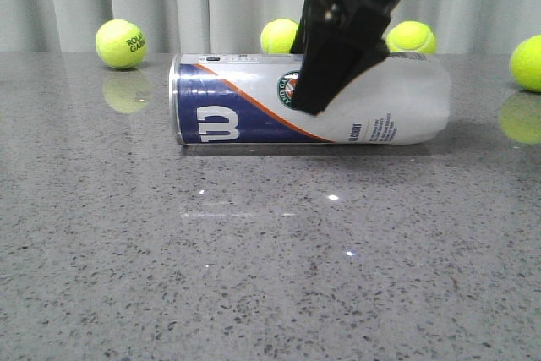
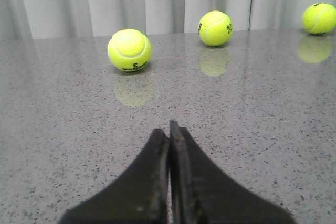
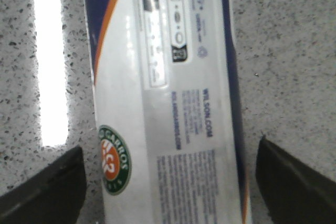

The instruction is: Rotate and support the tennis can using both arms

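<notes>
The tennis can [image 1: 228, 112] lies on its side on the grey table, silver rim to the left, navy panel with the white "W" facing the front. My right gripper [image 1: 325, 90] comes down from above over the can's middle, in front of the Roland Garros badge. In the right wrist view the can [image 3: 168, 77] lies between the two black fingers [image 3: 50, 187], with a gap on each side; the right gripper [image 3: 170, 182] is open. My left gripper [image 2: 169, 129] is shut and empty, low over the bare table; the can is not in its view.
Several yellow-green tennis balls stand along the back by the grey curtain: one at far left [image 1: 121, 43], two behind the can [image 1: 279, 35] [image 1: 411, 37], one at the right edge [image 1: 528, 62]. Three balls show ahead of the left gripper [image 2: 129, 50] [image 2: 215, 28] [image 2: 318, 18].
</notes>
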You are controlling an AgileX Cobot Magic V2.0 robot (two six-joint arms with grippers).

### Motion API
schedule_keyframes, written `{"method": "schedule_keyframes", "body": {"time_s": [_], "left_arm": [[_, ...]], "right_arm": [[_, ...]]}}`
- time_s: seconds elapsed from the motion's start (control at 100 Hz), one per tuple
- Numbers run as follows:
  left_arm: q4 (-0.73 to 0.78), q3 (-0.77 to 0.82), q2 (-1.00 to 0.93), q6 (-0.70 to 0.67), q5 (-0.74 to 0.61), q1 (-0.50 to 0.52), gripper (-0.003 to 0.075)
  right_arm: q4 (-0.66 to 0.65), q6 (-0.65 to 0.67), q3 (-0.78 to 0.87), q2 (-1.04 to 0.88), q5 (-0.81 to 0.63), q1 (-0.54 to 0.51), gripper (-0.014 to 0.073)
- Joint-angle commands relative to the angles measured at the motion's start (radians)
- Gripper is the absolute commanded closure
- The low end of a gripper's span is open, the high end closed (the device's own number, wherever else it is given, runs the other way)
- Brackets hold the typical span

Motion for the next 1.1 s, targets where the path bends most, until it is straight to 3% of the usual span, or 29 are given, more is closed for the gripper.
{"method": "schedule_keyframes", "body": {"time_s": [0.0,0.1,0.17,0.22,0.34,0.38,0.51,0.68,0.78,0.87,1.09], "left_arm": [[-0.010,0.044,-0.036,0.000,-0.077,0.001,0.0738],[-0.010,0.044,-0.036,0.000,-0.077,0.001,0.0738],[-0.010,0.044,-0.036,0.000,-0.077,0.001,0.0738],[-0.010,0.044,-0.036,0.000,-0.077,0.001,0.0738],[-0.010,0.044,-0.036,0.000,-0.077,0.001,0.0738],[-0.010,0.044,-0.036,0.000,-0.077,0.001,0.0738],[-0.010,0.044,-0.036,0.000,-0.077,0.001,0.0738],[-0.010,0.044,-0.036,0.000,-0.077,0.001,0.0738],[-0.010,0.044,-0.036,0.000,-0.077,0.001,0.0738],[-0.010,0.044,-0.036,0.000,-0.077,0.001,0.0738],[-0.010,0.044,-0.036,0.000,-0.078,0.001,0.0738]], "right_arm": [[0.010,-0.008,-0.036,-0.107,-0.026,-0.001,-0.0051],[0.007,0.008,-0.036,-0.168,-0.018,-0.001,-0.0044],[0.007,0.073,-0.036,-0.204,0.004,-0.001,0.0018],[0.007,0.143,-0.036,-0.225,0.015,-0.001,0.0127],[0.007,0.295,-0.035,-0.252,0.022,-0.001,0.0569],[0.009,0.328,-0.035,-0.256,0.022,-0.001,0.0672],[0.055,0.499,-0.034,-0.278,-0.009,-0.004,0.0654],[-0.045,1.050,-0.001,-0.328,-0.088,-0.006,0.0654],[-0.150,1.242,0.068,-0.382,-0.155,-0.005,0.0654],[-0.229,1.327,0.156,-0.434,-0.202,-0.005,0.0654],[-0.302,1.329,0.413,-0.643,-0.341,-0.005,0.0654]]}}
